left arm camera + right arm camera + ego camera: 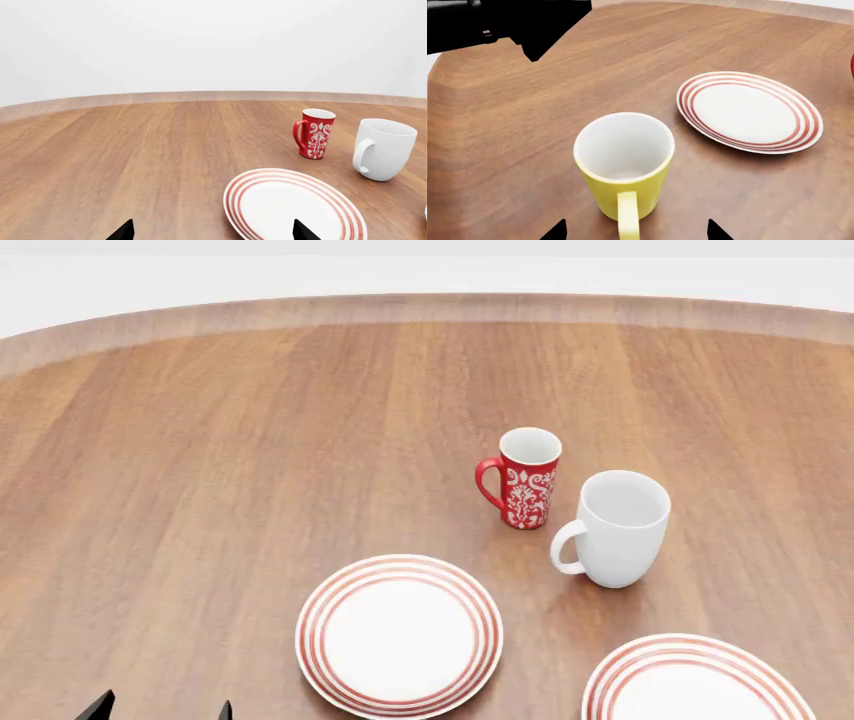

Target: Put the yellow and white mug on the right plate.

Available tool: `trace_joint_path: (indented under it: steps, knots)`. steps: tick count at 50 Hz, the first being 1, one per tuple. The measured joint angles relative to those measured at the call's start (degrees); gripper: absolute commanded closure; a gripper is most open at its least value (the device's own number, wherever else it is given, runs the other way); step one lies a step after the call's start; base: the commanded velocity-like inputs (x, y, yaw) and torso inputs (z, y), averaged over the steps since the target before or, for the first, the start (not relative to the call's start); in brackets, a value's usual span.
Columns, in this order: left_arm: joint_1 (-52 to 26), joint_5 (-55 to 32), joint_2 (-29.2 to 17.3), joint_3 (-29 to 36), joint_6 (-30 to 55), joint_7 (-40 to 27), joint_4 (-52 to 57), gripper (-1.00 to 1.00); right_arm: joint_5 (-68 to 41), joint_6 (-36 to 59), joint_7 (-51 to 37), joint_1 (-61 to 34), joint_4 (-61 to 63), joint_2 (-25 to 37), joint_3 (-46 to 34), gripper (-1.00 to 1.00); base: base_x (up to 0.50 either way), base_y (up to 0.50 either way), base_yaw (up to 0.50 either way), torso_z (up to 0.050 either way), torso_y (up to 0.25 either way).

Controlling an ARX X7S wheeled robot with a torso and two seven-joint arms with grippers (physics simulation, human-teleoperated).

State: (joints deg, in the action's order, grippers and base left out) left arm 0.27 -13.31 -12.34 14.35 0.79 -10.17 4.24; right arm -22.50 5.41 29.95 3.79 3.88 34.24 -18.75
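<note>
The yellow and white mug (624,165) shows only in the right wrist view. It stands upright on the wooden table with its handle pointing back between my right gripper's tips. My right gripper (635,231) is open, with a tip on either side of the handle and touching nothing. A ringed plate (749,112) lies just beyond the mug; I cannot tell which plate it is. In the head view the right plate (694,685) lies at the bottom right and the left plate (398,635) at bottom centre. My left gripper (213,235) is open and empty, also seen in the head view (160,710).
A slim red patterned mug (529,480) and a taller white mug (614,528) stand behind the plates, also in the left wrist view, red mug (315,132), white mug (381,148), behind the left plate (293,205). My left arm (507,25) shows black in the right wrist view.
</note>
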Motion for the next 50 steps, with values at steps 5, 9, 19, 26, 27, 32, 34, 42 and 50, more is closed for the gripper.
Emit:
trace_joint_path:
  steps: [5, 9, 19, 26, 27, 32, 34, 42, 50]
  knots:
    - [-0.1, -0.1, -0.1, 0.1, -0.1, -0.1, -0.1, -1.00, 0.8, -0.2, -0.1, -0.6, -1.2, -0.6, -0.6, -1.00, 0.00, 0.00, 0.00, 0.000, 0.000]
    - [-0.1, -0.2, -0.1, 0.2, -0.2, -0.2, -0.1, -1.00, 1.4, -0.3, -0.1, -1.2, -2.1, -1.1, -1.1, -1.00, 0.00, 0.00, 0.00, 0.000, 0.000]
    - [-0.1, -0.4, -0.3, 0.4, -0.3, -0.4, -0.1, -1.00, 2.7, -0.4, 0.0, -3.0, -4.3, -2.3, -2.3, -1.00, 0.00, 0.00, 0.00, 0.000, 0.000]
    - [-0.2, -0.5, -0.4, 0.5, -0.4, -0.6, -0.3, -1.00, 3.5, -0.5, 0.2, -4.2, -5.8, -3.1, -3.2, -1.00, 0.00, 0.00, 0.00, 0.000, 0.000]
    - [-0.2, -0.6, -0.5, 0.5, -0.4, -0.6, -0.4, -1.00, 3.6, -0.5, 0.2, -4.4, -6.0, -3.2, -3.3, -1.00, 0.00, 0.00, 0.00, 0.000, 0.000]
    - [-0.3, -0.7, -0.6, 0.6, -0.5, -0.7, -0.4, -1.00, 4.2, -0.7, 0.4, -5.2, -7.0, -3.8, -3.9, -1.00, 0.00, 0.00, 0.00, 0.000, 0.000]
    - [-0.3, -0.8, -0.6, 0.7, -0.5, -0.7, -0.4, -1.00, 4.5, -0.9, 0.5, -5.6, -7.6, -4.1, -4.2, -1.00, 0.00, 0.00, 0.00, 0.000, 0.000]
    - [-0.3, -1.0, -0.8, 0.8, -0.6, -0.9, -0.4, -1.00, 5.7, -1.8, 0.9, -6.5, -10.1, -5.2, -5.6, -1.00, 0.00, 0.00, 0.00, 0.000, 0.000]
    - [-0.3, -1.2, -0.9, 1.1, -0.7, -1.0, -0.4, -1.00, 7.0, -3.2, 0.8, -7.2, -13.1, -6.4, -6.5, 1.00, 0.00, 0.00, 0.00, 0.000, 0.000]
